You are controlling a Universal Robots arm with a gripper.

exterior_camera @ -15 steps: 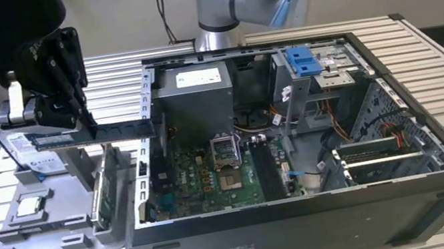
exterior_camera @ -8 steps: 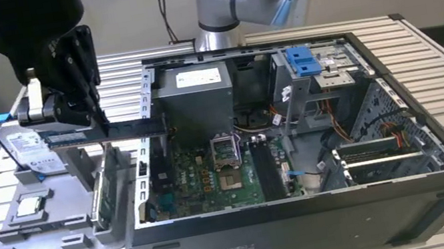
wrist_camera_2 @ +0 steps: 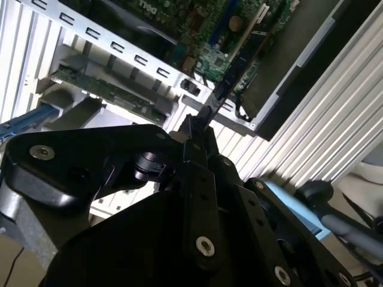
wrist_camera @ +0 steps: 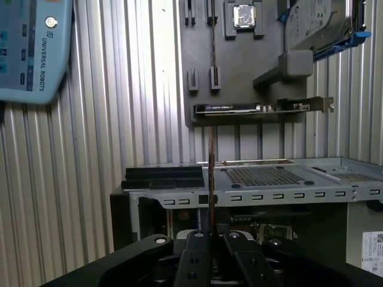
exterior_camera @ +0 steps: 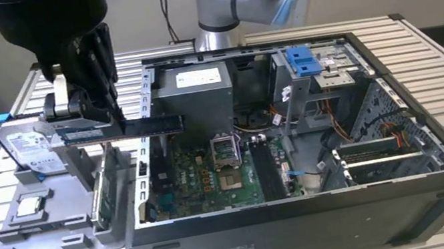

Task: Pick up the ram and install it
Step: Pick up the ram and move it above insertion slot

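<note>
Tool [exterior_camera: 84, 124] grips ram [exterior_camera: 146, 128] above case wall [exterior_camera: 146, 86], beside hard drive [exterior_camera: 27, 147].

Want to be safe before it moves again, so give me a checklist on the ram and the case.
1. Grip: tool shut on ram, ok.
2. Ram lifted off tray: ok.
3. Ram roughly level in the exterior view: ok.
4. Ram above the slots: not ok; it hangs over the edge of the case at the exterior view's left.
5. Slot latches open: cannot tell.
</note>
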